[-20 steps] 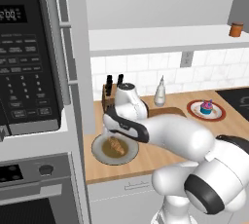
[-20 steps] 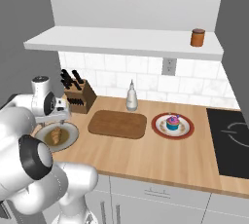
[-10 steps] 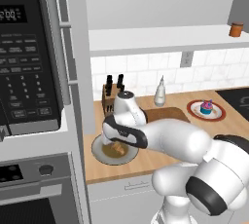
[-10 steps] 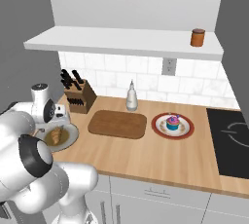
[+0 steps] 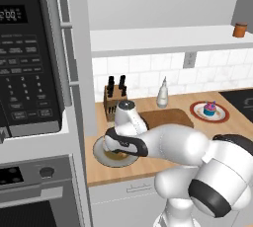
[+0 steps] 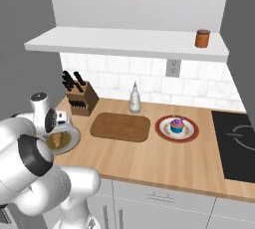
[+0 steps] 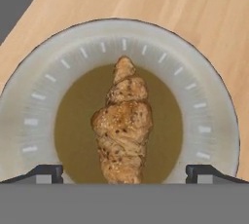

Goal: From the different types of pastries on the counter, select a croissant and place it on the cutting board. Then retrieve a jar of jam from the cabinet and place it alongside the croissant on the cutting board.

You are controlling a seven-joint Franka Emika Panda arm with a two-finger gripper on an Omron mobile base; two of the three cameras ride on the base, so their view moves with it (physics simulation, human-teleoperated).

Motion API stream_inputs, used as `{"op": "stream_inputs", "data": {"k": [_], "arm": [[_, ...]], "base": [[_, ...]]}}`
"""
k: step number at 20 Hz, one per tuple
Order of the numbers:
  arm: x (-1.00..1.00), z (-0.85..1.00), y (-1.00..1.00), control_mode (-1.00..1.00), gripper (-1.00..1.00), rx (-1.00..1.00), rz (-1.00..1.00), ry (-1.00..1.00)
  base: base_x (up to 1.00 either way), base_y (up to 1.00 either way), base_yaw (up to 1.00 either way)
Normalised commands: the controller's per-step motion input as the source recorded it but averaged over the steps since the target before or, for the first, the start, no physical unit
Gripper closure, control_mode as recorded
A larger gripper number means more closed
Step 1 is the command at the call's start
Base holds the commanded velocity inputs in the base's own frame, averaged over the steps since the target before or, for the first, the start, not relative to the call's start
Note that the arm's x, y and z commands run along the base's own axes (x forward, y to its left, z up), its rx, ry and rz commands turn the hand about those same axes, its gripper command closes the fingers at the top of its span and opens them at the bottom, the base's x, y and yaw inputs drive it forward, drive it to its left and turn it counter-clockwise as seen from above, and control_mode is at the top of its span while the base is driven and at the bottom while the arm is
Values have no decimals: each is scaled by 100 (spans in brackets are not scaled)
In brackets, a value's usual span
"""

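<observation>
The croissant [image 7: 123,125] is seen lying in the brown centre of a round grey-rimmed plate [image 7: 34,101], its long axis running straight away from the hand camera, and a ring of bare plate is left all around it. In the hand view the gripper [image 7: 124,172] is held directly above the pastry with its fingers spread wide: one dark fingertip [image 7: 41,172] is seen to the left and the other to the right, each well clear of the croissant's sides, and nothing is held between them.

The plate [image 6: 69,141] is set near the left end of the counter [image 6: 149,161], close to its front edge and close to the white column at the left. In the right base view the croissant [image 6: 57,138] is partly covered by the white wrist.

The cutting board [image 6: 120,126] is found just to the right of the plate, bare, with open worktop in front of it. A knife block [image 6: 79,101] stands behind the plate against the tiled wall, and a pale bottle [image 6: 134,101] behind the board. Further right a red-rimmed plate with a cupcake [image 6: 177,126] is placed, then a black cooktop [image 6: 236,146].

The jar of jam [image 6: 202,38] is seen on the white base board of the cabinet [image 6: 127,41], at its right end, high above the counter.
</observation>
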Motion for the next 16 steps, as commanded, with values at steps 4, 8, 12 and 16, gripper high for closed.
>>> {"op": "stream_inputs", "data": {"k": [4,8,12,16], "arm": [[0,-30,1,-100,-100,0,0,0],[4,-22,0,-100,-100,0,0,0],[3,-19,0,-100,-100,-2,0,0],[15,-40,7,-100,100,-6,0,5]], "base": [[0,0,0],[0,0,0],[0,0,0],[0,0,0]]}}
